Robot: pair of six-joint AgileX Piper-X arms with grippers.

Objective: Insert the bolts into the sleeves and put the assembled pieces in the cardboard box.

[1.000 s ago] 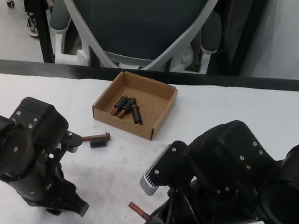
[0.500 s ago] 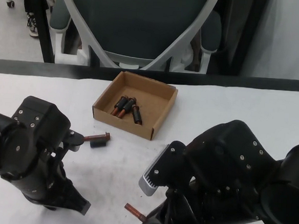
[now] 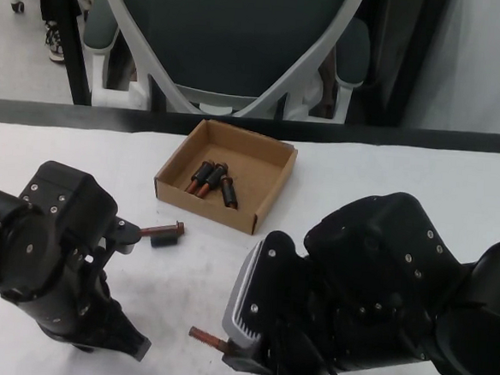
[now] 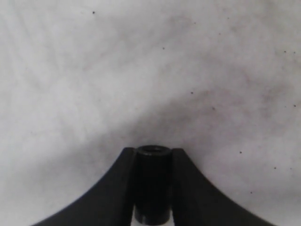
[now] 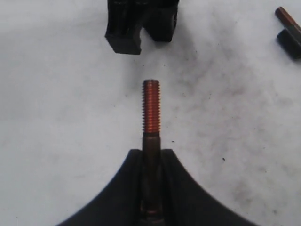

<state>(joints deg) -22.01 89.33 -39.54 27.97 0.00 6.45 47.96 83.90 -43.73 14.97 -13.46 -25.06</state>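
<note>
Right gripper (image 5: pixel 151 155), jaws clamped on a bolt (image 5: pixel 151 110); its long axis points left toward the sleeve (image 4: pixel 153 183) pinched between the jaws of the left gripper (image 4: pixel 153 151), not yet touching.

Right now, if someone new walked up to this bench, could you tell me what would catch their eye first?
Probably the copper-coloured bolt clamped in the right gripper, its threaded end pointing across a gap at the left gripper, which holds a black sleeve. Next, the cardboard box farther back with three assembled pieces inside, and a spare bolt and spare sleeve lying near its left corner.
</note>
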